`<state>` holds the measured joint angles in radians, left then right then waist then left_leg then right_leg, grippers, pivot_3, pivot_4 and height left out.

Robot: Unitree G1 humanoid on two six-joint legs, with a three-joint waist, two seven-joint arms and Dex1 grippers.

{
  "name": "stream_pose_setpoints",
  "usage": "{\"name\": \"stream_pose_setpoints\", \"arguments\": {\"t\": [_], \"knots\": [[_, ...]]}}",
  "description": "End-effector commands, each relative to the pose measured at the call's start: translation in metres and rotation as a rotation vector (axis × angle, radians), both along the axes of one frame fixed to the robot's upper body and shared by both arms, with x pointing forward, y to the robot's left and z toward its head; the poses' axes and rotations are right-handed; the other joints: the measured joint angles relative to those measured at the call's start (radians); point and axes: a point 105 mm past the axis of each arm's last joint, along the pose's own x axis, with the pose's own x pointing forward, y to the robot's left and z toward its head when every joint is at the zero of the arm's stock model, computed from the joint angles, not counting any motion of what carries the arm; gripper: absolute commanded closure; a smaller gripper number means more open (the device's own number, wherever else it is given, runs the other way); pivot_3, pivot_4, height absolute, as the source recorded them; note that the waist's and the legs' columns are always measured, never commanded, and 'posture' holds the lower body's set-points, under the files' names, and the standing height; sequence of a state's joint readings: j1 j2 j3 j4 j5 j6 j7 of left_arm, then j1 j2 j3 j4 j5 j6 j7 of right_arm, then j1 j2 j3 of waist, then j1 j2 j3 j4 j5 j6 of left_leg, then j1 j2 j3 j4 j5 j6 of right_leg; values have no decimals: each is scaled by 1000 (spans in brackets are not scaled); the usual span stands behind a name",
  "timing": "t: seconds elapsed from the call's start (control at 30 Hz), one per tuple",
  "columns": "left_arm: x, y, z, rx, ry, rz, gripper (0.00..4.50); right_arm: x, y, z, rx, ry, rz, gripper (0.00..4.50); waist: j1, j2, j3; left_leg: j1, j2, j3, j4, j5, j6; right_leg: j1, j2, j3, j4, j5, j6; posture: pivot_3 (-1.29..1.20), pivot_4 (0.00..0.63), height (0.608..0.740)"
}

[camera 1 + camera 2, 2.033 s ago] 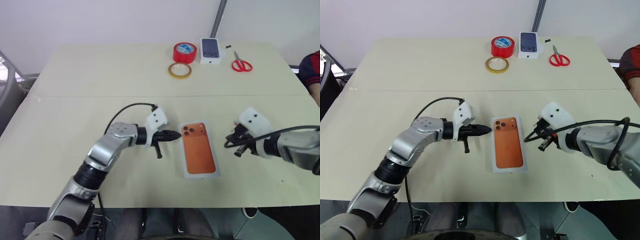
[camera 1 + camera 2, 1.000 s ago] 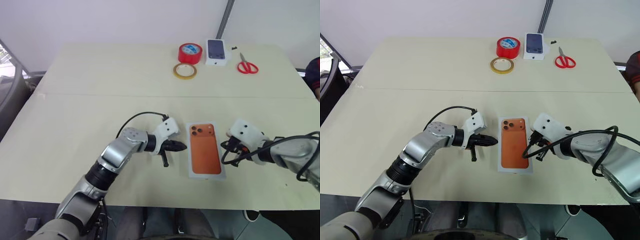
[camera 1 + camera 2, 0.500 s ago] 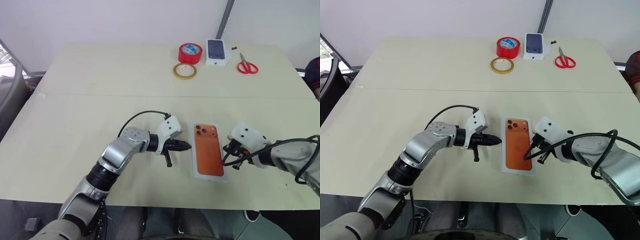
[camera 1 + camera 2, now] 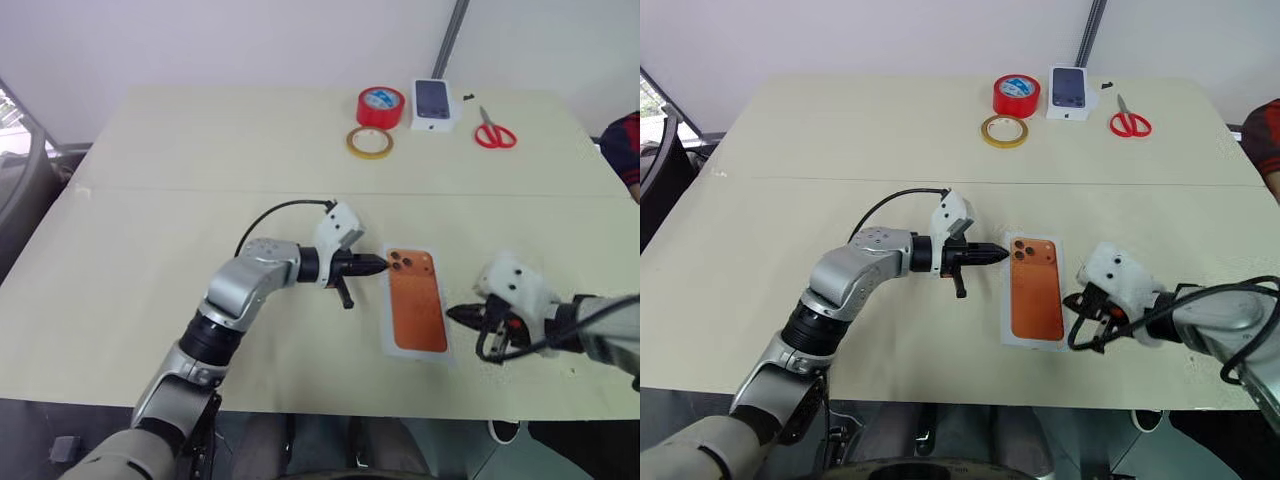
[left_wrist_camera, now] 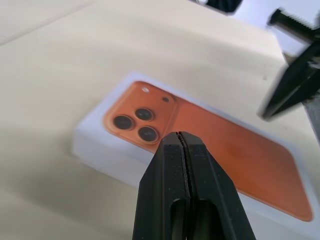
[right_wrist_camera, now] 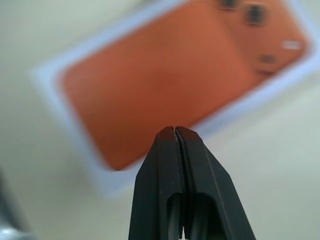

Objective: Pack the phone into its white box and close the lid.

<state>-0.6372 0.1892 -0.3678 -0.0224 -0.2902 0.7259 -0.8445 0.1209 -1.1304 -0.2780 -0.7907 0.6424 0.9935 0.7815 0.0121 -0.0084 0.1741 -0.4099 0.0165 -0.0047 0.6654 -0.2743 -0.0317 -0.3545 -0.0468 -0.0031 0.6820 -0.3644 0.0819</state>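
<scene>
The phone (image 4: 416,300) lies camera-side up in the white box (image 4: 392,333) on the bench (image 4: 180,160), long axis running away from the robot, between both closed, empty hands; left hand (image 4: 378,265) nearer, right hand (image 4: 455,314) just beside.

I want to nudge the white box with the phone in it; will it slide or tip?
The white box lies flat and low on the smooth table, so it likely slides, not tips. A push at one corner, where the shut left gripper sits, probably swivels it. The phone sits flush, likely riding along.
</scene>
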Motion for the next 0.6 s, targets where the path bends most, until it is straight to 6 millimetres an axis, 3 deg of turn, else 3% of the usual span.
{"name": "stream_pose_setpoints", "arguments": {"t": [0.03,0.2,0.33,0.47,0.6], "knots": [[2,-11,-14,98,-59,-20,4500,-7,9,-9,4,8,15,4463,0,0,0,0,0,0,0,0,0,0,0,0,0,0,0,0,150,740],[9,-11,-25,142,-43,13,4500,-9,10,-26,-22,34,-19,4463,1,-1,-1,1,0,0,0,0,0,1,0,0,0,0,0,0,150,740],[13,-2,-16,107,-52,41,4500,-2,11,-15,3,-21,-27,4463,-1,-2,-2,2,0,0,0,0,0,2,0,0,0,0,0,0,150,740],[24,27,4,38,-95,123,4500,13,6,5,37,-136,-55,4463,-6,-2,-2,2,1,0,0,0,0,1,0,0,0,0,0,0,150,740],[41,73,30,-55,-146,272,4500,35,-9,27,68,-312,-120,4463,-2,-2,-1,1,1,0,0,0,-1,1,0,0,0,0,0,0,150,740]]}}
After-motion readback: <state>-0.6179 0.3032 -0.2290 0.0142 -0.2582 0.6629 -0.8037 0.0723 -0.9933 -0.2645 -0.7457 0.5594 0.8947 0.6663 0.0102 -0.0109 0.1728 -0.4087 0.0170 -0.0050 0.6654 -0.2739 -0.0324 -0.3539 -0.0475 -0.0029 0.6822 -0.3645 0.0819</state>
